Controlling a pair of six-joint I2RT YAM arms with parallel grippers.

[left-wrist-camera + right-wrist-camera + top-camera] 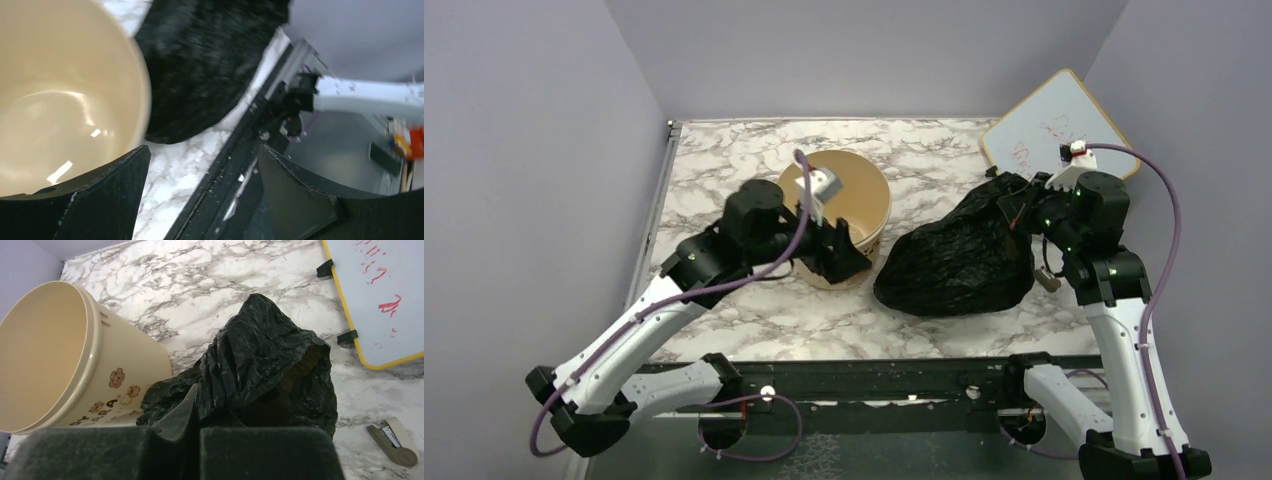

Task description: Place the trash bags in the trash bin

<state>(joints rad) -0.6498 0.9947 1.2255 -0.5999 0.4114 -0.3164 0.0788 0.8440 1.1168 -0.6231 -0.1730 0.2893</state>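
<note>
Beside trash bin (869, 195), trash bags (959, 260), near table (824, 320) edge

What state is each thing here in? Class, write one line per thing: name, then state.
trash bin, upright on the table, nothing inside.
trash bag, crumpled, held up beside the bin, outside it, one fold pinched.
left gripper, jaws open, empty, at the bin's near rim.
right gripper, jaws shut on the trash bag.
whiteboard, at the far right, red marks on its face.
</note>
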